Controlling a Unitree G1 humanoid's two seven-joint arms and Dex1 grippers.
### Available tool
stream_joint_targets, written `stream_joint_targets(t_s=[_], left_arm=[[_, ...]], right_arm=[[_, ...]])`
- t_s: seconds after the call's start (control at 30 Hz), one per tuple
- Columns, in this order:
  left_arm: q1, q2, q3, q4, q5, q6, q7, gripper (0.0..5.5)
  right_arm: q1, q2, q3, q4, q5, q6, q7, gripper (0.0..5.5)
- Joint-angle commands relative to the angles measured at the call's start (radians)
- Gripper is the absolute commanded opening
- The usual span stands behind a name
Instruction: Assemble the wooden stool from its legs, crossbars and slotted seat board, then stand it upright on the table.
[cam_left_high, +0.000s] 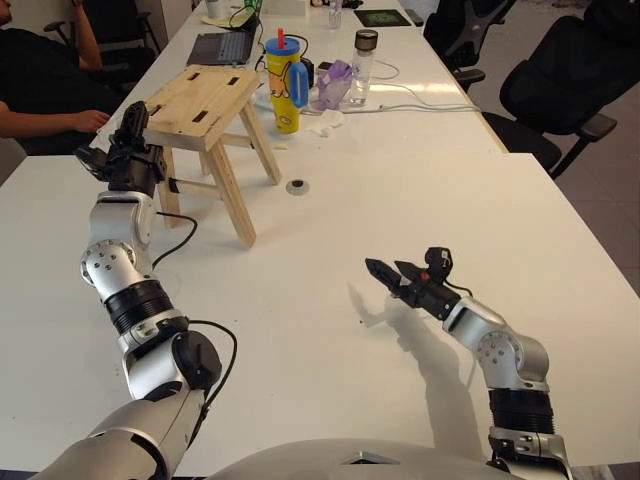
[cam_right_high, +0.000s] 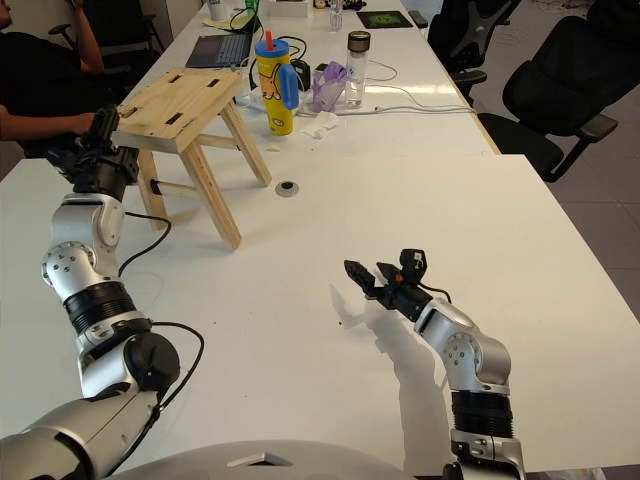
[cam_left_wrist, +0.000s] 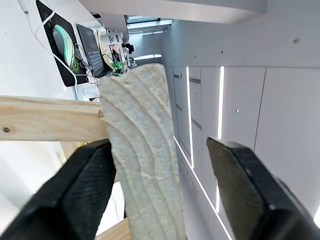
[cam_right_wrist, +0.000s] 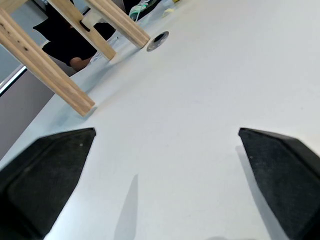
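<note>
The wooden stool (cam_left_high: 205, 105) stands upright on the white table (cam_left_high: 400, 200), its slotted seat board on top and legs and crossbars fitted. My left gripper (cam_left_high: 135, 125) is raised at the stool's left side, open around a wooden edge (cam_left_wrist: 142, 155). One finger (cam_left_wrist: 75, 195) touches the wood, while the other finger (cam_left_wrist: 245, 190) stands apart from it. A leg (cam_left_wrist: 45, 117) runs off beside that edge. My right gripper (cam_left_high: 385, 270) hovers low over bare table at the front right, open and empty, pointing toward the stool's legs (cam_right_wrist: 45, 65).
Behind the stool stand a yellow cup (cam_left_high: 284, 85), a purple bag (cam_left_high: 335, 85), a clear bottle (cam_left_high: 363, 65) and a laptop (cam_left_high: 222, 47). A round cable grommet (cam_left_high: 297, 186) sits in the table by the stool's right leg. Office chairs (cam_left_high: 570, 90) stand off the right edge.
</note>
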Motion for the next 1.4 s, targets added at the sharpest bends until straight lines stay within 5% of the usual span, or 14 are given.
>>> stream_joint_targets(t_s=[0.03, 0.27, 0.43, 0.63, 0.87, 1.07, 1.4], left_arm=[[0.092, -0.028, -0.017, -0.12, -0.056, 0.035, 0.049, 3.92], [0.274, -0.09, -0.078, -0.268, -0.101, 0.069, 0.101, 4.96], [0.41, -0.043, -0.117, -0.312, -0.133, 0.15, 0.032, 4.99], [0.605, 0.131, -0.241, -0.362, -0.047, 0.315, -0.251, 4.99], [0.587, 0.305, -0.576, -0.541, 0.329, 0.221, -0.589, 4.01], [0.495, 0.39, -0.774, -0.453, 0.75, -0.046, -0.692, 3.11], [0.36, 0.365, -0.876, -0.197, 1.048, -0.325, -0.776, 1.53]], right_arm=[[0.005, -0.008, 0.003, -0.012, 0.004, 0.017, 0.006, 5.4], [0.021, 0.0, 0.004, -0.02, 0.008, 0.017, 0.005, 5.4], [0.026, 0.004, 0.013, -0.02, 0.006, 0.015, 0.011, 5.4], [0.034, 0.001, 0.004, -0.024, 0.006, 0.009, 0.012, 5.4], [0.018, 0.001, 0.017, -0.006, -0.023, -0.028, 0.015, 5.4], [-0.032, 0.002, 0.05, 0.046, -0.106, -0.129, 0.009, 5.4], [-0.102, 0.053, 0.096, 0.113, -0.21, -0.29, -0.007, 3.71]])
